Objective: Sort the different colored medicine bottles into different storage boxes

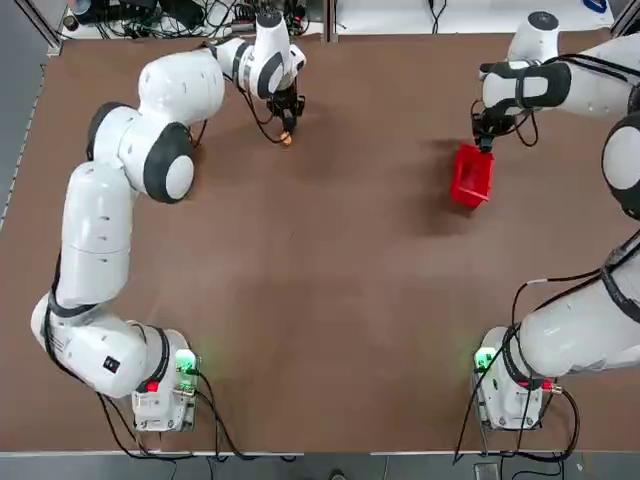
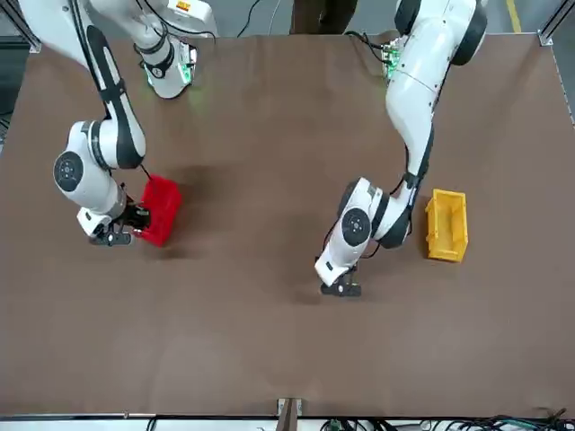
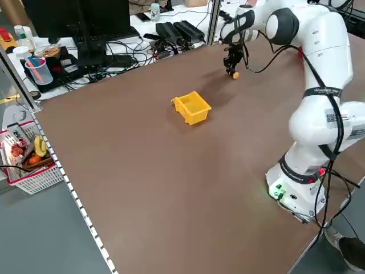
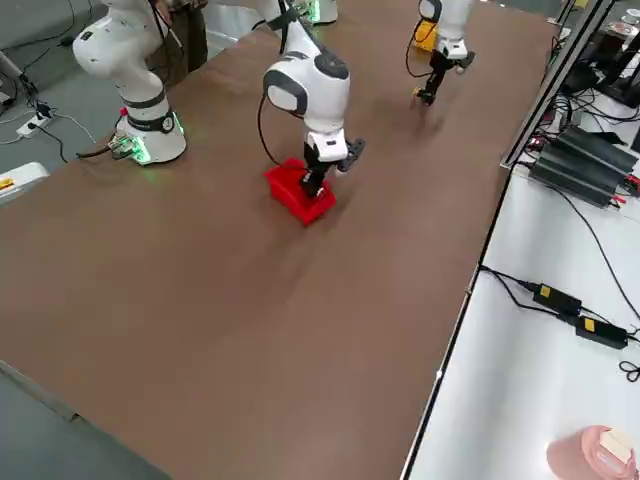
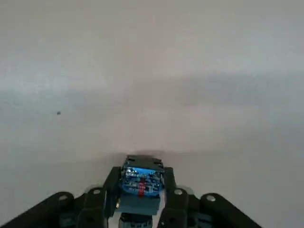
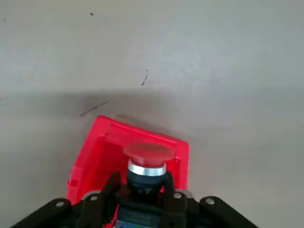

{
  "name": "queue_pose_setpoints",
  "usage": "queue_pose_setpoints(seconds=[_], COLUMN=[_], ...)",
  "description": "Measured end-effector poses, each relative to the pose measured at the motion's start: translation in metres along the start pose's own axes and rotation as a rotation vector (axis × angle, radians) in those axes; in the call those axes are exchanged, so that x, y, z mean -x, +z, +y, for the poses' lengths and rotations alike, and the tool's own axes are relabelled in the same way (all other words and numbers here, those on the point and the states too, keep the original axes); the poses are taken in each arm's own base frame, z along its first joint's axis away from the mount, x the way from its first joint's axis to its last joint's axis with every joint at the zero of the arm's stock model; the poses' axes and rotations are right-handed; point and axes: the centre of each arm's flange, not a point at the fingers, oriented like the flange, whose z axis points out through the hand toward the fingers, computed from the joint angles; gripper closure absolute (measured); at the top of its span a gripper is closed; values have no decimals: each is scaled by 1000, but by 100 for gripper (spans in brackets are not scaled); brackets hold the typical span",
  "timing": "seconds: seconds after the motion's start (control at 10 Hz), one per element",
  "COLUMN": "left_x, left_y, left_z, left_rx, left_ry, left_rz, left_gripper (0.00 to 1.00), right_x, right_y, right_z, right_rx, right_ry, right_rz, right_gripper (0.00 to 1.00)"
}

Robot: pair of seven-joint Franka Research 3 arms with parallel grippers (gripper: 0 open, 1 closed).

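Observation:
My right gripper (image 1: 484, 138) is shut on the red-capped bottle (image 6: 147, 156) and holds it just above the far end of the red bin (image 1: 471, 176), which lies at the far right; the bin also shows below the bottle in the right wrist view (image 6: 97, 152). At the far middle-left, low over the bare table, my left gripper (image 1: 287, 124) is shut on the dark bottle (image 5: 140, 179), whose yellow-orange cap (image 1: 287, 140) pokes out below the fingers. The yellow bin (image 2: 446, 224) sits a short way to the robot's left of that gripper. In the top view my left arm hides it.
Both arm bases (image 1: 165, 385) stand at the near edge with green lights on. Cables and power bricks (image 4: 560, 300) lie beyond the table's far edge. A monitor and a basket (image 3: 28, 157) of small items stand off the left side.

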Motion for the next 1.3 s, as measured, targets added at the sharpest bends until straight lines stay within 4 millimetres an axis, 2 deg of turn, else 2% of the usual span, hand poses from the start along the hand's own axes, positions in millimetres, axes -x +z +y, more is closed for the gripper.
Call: queue_pose_setpoints(seconds=[0.1, 0.3, 0.4, 0.5, 0.6, 0.7, 0.8, 0.9, 1.0, 1.1, 1.2, 1.3], left_x=[-4, -5, -2, 1, 8, 19, 32, 45, 58, 71, 85, 97], left_y=[-31, -105, -137, -159, -171, -179, -181, -173, -154, -123, -91, -68], left_z=[-11, -54, -85, -126, -178, -238, -296, -343, -374, -385, -388, -390], left_rx=[-17, -58, -71, -73, -75, -73, -65, -56, -61, -85, -97, -95], left_ry=[-15, -58, -69, -69, -73, -74, -69, -80, -88, -77, -65, -63], left_rz=[-25, -99, -121, -131, -146, -164, -167, -147, -116, -86, -56, -45], left_gripper=[59, 59, 59, 59, 59, 59, 59, 59, 59, 59, 59, 59], right_x=[1, 1, 1, 1, 1, 0, -6, -18, -34, -49, -59, -65], right_y=[-3, -7, -7, -7, -7, -10, -19, -39, -73, -115, -155, -194], right_z=[1, -1, -1, -1, -1, -1, -1, -1, 0, 1, 5, 9], right_rx=[-1, -2, -2, -2, -2, -2, -3, -1, 3, 4, 6, 7], right_ry=[1, -1, -2, -1, -1, -2, -2, -5, -6, -3, 2, 9], right_rz=[4, 10, 10, 10, 11, 16, 38, 61, 75, 96, 113, 119], right_gripper=[57, 49, 35, 22, 7, 0, 0, 0, 0, 0, 0, 0])
